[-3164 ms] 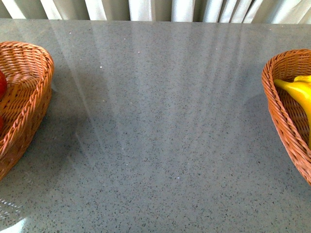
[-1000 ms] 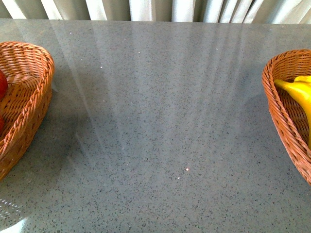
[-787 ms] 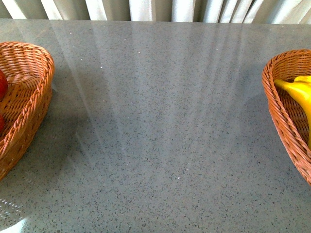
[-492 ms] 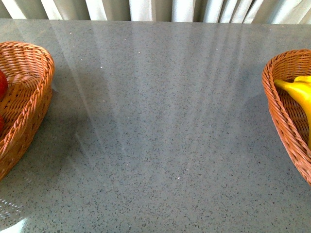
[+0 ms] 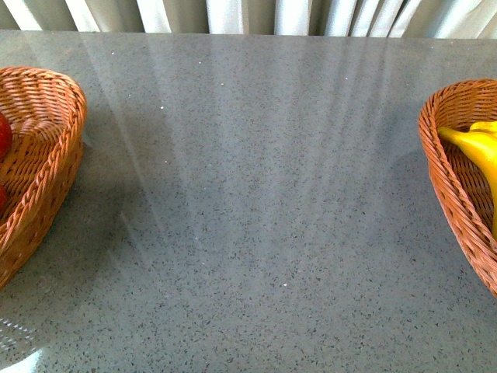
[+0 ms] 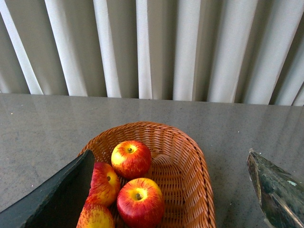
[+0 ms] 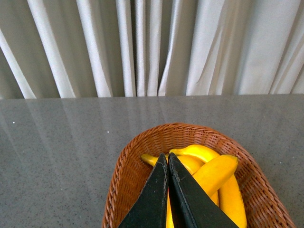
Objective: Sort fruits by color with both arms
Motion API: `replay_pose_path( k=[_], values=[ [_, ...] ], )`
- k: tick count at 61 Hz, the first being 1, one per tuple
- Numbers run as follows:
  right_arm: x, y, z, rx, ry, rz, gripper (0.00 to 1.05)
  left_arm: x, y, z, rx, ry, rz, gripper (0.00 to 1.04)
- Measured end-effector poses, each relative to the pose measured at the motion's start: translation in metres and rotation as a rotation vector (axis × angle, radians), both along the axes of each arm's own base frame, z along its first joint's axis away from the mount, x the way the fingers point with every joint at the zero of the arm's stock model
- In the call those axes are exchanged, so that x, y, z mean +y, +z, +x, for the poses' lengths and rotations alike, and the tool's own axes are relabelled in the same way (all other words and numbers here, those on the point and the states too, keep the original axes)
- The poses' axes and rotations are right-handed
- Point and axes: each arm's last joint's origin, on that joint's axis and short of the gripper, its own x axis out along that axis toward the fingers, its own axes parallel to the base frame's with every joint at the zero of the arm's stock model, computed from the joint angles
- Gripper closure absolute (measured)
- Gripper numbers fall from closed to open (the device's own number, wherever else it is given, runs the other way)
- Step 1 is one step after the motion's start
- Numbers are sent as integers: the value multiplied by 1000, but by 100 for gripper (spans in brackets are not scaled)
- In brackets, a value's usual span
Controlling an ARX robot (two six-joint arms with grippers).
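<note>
Several red-and-yellow apples (image 6: 131, 158) lie in a wicker basket (image 6: 198, 178) in the left wrist view. My left gripper (image 6: 171, 152) hangs open above that basket with nothing between its fingers (image 6: 61, 197). Yellow bananas (image 7: 211, 173) lie piled in a second wicker basket (image 7: 118, 183) in the right wrist view. My right gripper (image 7: 167, 155) is shut above them, its jaws pressed together and holding nothing. In the front view only a sliver of a red apple (image 5: 3, 136) shows at the left edge and a banana (image 5: 475, 144) at the right. Neither arm appears there.
The left basket (image 5: 54, 155) and the right basket (image 5: 443, 171) stand at opposite sides of a grey speckled table (image 5: 256, 202). Pale curtains (image 5: 233, 14) hang behind the table's far edge.
</note>
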Motion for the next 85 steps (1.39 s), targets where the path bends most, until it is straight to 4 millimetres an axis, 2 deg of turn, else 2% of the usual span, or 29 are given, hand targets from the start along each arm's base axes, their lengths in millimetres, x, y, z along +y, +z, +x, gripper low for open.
replay_pose_path(
  k=[8,28,34,40,44,58,85],
  values=[
    [0,-3,-10,11,0,0,103,0,0,0,0,0,0,9],
    [0,-3,-10,5,1,-1,103,0,0,0,0,0,0,9],
    [0,-3,-10,5,2,-1,84,0,0,0,0,0,0,9],
    [0,-3,-10,5,1,-1,58,0,0,0,0,0,0,9],
    [0,-3,-10,5,1,-1,44,0,0,0,0,0,0,9],
    [0,-3,-10,5,2,-1,8,0,0,0,0,0,0,9],
    [0,-3,-10,5,1,-1,9,0,0,0,0,0,0,9]
  ],
)
